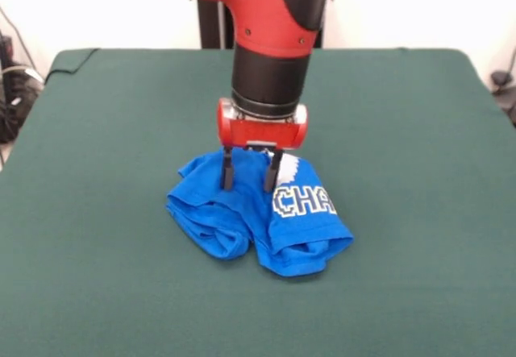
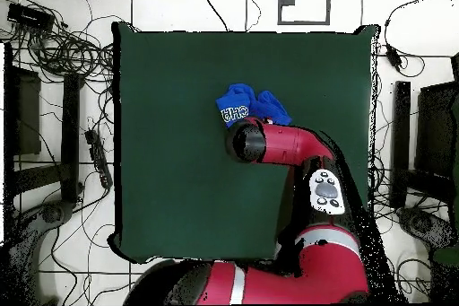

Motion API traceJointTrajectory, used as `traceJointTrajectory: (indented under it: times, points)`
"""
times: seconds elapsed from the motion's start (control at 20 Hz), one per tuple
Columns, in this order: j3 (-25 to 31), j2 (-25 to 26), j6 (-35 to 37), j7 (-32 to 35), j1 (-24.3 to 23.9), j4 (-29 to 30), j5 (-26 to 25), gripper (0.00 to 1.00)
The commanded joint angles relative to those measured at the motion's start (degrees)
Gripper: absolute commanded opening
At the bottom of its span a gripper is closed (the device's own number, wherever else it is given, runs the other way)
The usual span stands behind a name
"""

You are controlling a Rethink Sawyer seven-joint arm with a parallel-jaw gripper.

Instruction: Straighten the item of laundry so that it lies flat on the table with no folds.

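Observation:
The bright blue T-shirt (image 1: pixel 258 216) lies crumpled in a folded heap near the middle of the dark green table (image 1: pixel 97 212), with white lettering "CHA" showing on its right fold. My gripper (image 1: pixel 250 181) hangs straight down over the shirt's far part. Its two dark fingers (image 1: pixel 228 172) are spread apart, and their tips rest on or press into the blue cloth. In the overhead view the shirt (image 2: pixel 251 105) sits above the arm's wrist, which hides the gripper and part of the shirt.
The table (image 2: pixel 179 177) is far larger than the shirt. Cables (image 2: pixel 54 42) and dark equipment lie on the floor around the table's sides.

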Motion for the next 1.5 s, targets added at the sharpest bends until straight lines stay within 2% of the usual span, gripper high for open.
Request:
traceJointTrajectory:
  times: [0.05,0.35,0.95,1.2,1.5]
  points:
    - [2.44,3.10,5.96,13.82,3.12,2.02,5.10,1.00]
    - [1.87,-0.27,8.34,15.04,5.40,4.91,7.73,1.00]
    - [2.69,-1.15,14.04,13.47,6.82,2.61,11.73,1.00]
    - [3.85,1.05,10.58,14.08,6.98,3.00,13.22,1.00]
    - [8.36,4.19,6.78,12.59,4.94,3.73,15.79,1.00]
